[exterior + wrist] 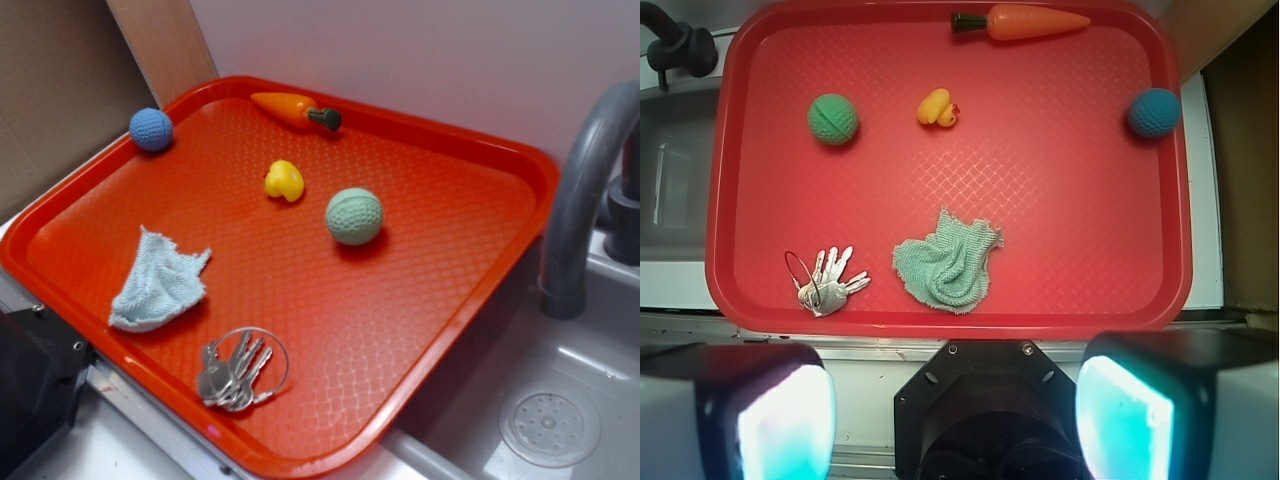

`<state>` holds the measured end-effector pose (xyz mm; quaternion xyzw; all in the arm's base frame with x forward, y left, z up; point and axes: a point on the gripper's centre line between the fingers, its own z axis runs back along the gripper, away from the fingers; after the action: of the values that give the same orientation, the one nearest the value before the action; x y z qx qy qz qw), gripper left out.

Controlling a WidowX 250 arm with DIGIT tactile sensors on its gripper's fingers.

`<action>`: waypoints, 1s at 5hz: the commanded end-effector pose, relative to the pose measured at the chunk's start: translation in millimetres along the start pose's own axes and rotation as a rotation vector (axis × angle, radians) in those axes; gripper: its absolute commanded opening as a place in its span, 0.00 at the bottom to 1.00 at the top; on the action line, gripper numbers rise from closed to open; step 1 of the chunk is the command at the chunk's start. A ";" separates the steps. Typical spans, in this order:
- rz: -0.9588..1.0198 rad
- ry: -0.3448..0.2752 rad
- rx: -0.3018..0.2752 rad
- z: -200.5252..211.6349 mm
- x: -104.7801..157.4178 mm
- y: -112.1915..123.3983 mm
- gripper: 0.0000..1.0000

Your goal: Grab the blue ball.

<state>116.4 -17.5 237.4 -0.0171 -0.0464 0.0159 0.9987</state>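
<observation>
The blue ball [151, 129] is a small knitted ball in the far left corner of the red tray [450, 290], close to the rim. In the wrist view the blue ball [1154, 112] lies at the upper right, near the edge of the tray [730, 200]. My gripper [955, 410] shows only in the wrist view, high above and off the tray's near edge. Its fingers [780, 420] stand wide apart with nothing between them, so it is open and far from the ball.
On the tray lie a pale green ball [354, 216], a yellow duck [284, 180], a carrot [290, 108], a light blue cloth [160, 280] and a bunch of keys [238, 370]. A grey tap [585, 190] and sink [550, 425] stand at the right. A wooden panel [160, 40] rises behind the ball.
</observation>
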 end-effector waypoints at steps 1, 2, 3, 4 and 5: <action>0.000 0.000 0.000 0.0 0.0 0.0 1.00; 0.248 0.050 0.045 -42.4 37.3 50.1 1.00; 0.496 0.048 0.083 -86.2 62.9 109.9 1.00; 0.679 -0.082 0.136 -110.4 79.4 141.1 1.00; 0.707 -0.149 0.134 -127.8 94.7 151.8 1.00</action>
<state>225.6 119.2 101.6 0.0304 -0.0958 0.3525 0.9304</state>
